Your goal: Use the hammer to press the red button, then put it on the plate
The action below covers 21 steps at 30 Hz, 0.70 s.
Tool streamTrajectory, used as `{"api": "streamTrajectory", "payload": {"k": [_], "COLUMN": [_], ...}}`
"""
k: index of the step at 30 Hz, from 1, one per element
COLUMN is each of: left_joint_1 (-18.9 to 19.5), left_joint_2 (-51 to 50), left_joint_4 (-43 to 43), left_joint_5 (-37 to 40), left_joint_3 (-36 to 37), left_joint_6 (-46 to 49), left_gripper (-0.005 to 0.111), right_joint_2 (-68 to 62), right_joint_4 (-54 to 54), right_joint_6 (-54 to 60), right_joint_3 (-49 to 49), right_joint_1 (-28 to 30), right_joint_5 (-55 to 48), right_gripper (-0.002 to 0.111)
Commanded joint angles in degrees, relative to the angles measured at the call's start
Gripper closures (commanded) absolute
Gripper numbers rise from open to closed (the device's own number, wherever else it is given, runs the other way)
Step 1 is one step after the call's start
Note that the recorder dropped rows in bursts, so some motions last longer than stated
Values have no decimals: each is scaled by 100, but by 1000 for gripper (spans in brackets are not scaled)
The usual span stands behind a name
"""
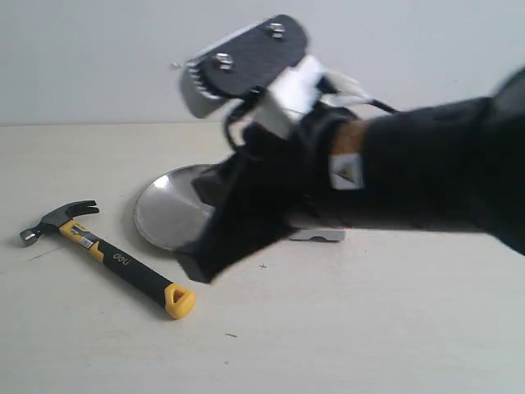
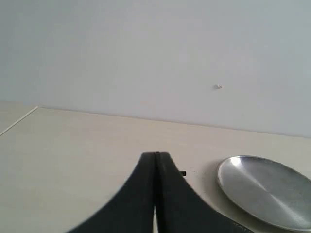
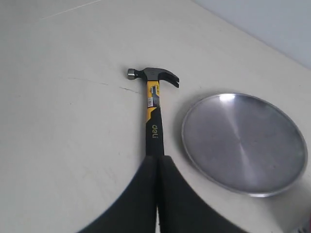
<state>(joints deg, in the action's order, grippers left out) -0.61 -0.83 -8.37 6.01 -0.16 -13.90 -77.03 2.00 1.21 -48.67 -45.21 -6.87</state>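
The hammer [image 1: 107, 256] lies flat on the desk [image 1: 369, 328] toward its left edge. Its long axis runs diagonally, with the dark head toward the far-left corner and the yellow end toward the near edge. The claw is turned to the plate [image 1: 160, 215], which sits just beside the hammer without touching it.

The blurred right arm reaches in from the right edge and covers part of the plate. Under it, only a strip of the red button [image 1: 318, 235]'s grey base shows.

The right gripper [image 3: 156, 160] has its 2 fingers pressed together, empty, in line with the handle and hiding its yellow end. The left gripper [image 2: 155, 158] is likewise closed on nothing.
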Motion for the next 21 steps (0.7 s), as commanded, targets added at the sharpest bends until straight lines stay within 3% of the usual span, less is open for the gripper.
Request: {"api": "streamTrajectory", "payload": {"k": [1, 5, 10, 21], "left_joint_1": [14, 14, 14, 14], "left_joint_2": [31, 31, 31, 31], "left_joint_4": [0, 0, 0, 0], "left_joint_5": [-7, -7, -7, -7], "left_joint_3": [16, 16, 16, 16], "left_joint_6": [20, 20, 20, 20], "left_gripper": [107, 107, 107, 107], "right_joint_2": [1533, 2818, 4021, 5350], "right_joint_4": [-45, -45, -45, -45], "right_joint_6": [-121, -151, -184, -174], "right_joint_3": [1187, 1866, 2029, 2029], "right_joint_1": [-6, -6, -6, -6], "right_joint_5": [-31, -567, -1550, -1654], "right_gripper": [108, 108, 108, 108]}}
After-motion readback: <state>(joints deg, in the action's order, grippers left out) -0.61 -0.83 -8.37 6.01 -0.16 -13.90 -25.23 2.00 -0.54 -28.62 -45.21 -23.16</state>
